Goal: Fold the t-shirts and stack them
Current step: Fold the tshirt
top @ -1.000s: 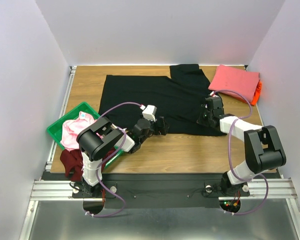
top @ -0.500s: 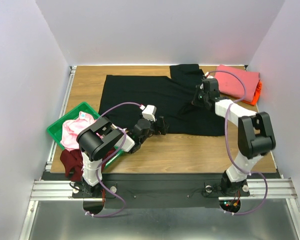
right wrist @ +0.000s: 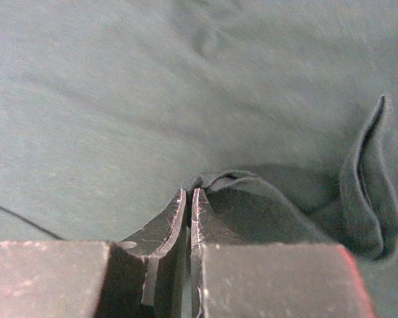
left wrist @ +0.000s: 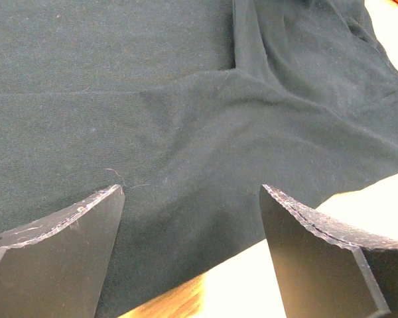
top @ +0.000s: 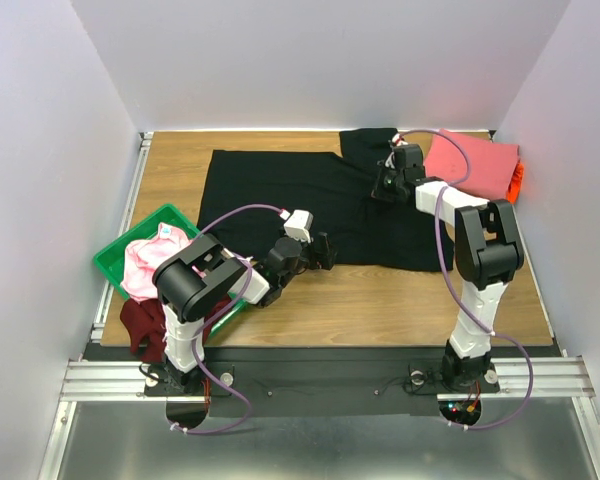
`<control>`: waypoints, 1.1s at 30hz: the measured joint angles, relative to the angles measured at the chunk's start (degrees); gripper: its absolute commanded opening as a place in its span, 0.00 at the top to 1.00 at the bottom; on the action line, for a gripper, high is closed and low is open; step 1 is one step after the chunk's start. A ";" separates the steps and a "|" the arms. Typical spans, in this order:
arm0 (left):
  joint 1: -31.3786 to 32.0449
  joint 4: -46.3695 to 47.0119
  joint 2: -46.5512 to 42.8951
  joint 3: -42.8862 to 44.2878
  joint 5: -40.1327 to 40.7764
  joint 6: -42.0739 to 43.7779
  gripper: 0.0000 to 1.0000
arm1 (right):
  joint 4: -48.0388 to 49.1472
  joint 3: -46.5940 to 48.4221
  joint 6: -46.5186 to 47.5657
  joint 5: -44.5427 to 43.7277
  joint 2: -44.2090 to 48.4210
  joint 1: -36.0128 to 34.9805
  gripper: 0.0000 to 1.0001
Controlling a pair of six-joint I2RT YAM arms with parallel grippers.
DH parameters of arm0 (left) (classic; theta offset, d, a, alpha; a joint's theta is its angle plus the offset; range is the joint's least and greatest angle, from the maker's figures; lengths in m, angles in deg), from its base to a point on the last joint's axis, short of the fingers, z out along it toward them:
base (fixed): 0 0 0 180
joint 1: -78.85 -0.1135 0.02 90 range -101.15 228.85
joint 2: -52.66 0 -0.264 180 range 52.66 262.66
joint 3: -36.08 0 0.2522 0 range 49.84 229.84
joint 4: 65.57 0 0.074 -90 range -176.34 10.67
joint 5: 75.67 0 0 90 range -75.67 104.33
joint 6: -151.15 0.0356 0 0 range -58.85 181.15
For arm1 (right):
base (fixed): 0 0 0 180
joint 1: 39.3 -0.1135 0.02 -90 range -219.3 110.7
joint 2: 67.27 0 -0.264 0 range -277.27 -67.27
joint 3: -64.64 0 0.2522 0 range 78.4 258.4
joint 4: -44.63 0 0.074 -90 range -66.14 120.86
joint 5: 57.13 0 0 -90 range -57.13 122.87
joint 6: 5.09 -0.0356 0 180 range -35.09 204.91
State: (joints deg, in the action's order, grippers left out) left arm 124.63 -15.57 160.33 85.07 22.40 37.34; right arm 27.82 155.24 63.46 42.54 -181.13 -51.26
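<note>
The large black t-shirt (top: 280, 190) lies spread across the far half of the table. My right gripper (top: 383, 185) is over its right part, shut on a pinched fold of the black cloth (right wrist: 219, 179), which bunches at the closed tips of the gripper (right wrist: 189, 192). My left gripper (top: 325, 250) sits low at the shirt's near hem, open, with its fingers either side of the hem (left wrist: 186, 218) and bare wood (left wrist: 252, 278). A folded coral-pink t-shirt (top: 470, 165) rests on an orange one (top: 517, 182) at the far right.
A green tray (top: 115, 258) at the left edge holds a light pink t-shirt (top: 150, 260). A dark maroon t-shirt (top: 140, 322) hangs over the near-left table edge beside the left arm's base. White walls close in the table on three sides.
My right gripper has travelled from the shirt's near right hem toward the far side, pulling black cloth with it. The left arm has stayed still.
</note>
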 measured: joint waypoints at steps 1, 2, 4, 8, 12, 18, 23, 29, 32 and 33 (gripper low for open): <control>0.00 -0.20 -0.09 0.00 0.04 0.02 0.04 | 0.04 0.55 0.09 0.35 -0.15 0.00 0.86; 0.00 -0.46 -0.26 0.00 0.13 0.02 0.04 | 0.02 1.14 0.13 0.74 -0.22 -0.02 0.84; 0.00 -0.63 -0.33 0.00 0.24 0.02 0.04 | 0.07 2.25 0.39 1.51 -0.22 -0.02 0.75; 0.02 -0.83 -0.42 0.00 0.48 0.04 0.04 | 1.46 3.17 1.16 3.89 -0.20 0.00 0.57; 0.02 -1.36 -0.68 0.00 0.76 0.02 0.04 | 2.32 3.17 1.62 6.51 -0.07 0.00 0.47; 0.02 -2.73 -1.57 -0.07 1.60 0.17 0.04 | 3.48 -2.69 1.77 5.16 6.91 -0.02 0.33; 0.00 -3.37 -1.97 -0.35 2.51 0.63 0.04 | 4.35 -14.62 1.27 -3.34 20.41 0.74 0.24; 0.00 -3.28 -1.97 -0.39 2.75 0.81 0.03 | 4.87 -29.05 -1.03 -11.13 29.53 8.50 0.24; 0.00 -3.17 -1.97 -0.39 2.71 0.85 0.03 | 3.85 -33.51 -1.62 -13.70 30.60 12.20 0.24; 0.00 -3.15 -1.97 -0.44 2.71 0.83 0.03 | 3.39 -34.05 -1.77 -14.05 30.69 12.66 0.24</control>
State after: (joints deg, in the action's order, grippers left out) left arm 124.63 -18.71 158.37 84.63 25.11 38.17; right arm 31.20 121.18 61.69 28.49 -150.45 -38.61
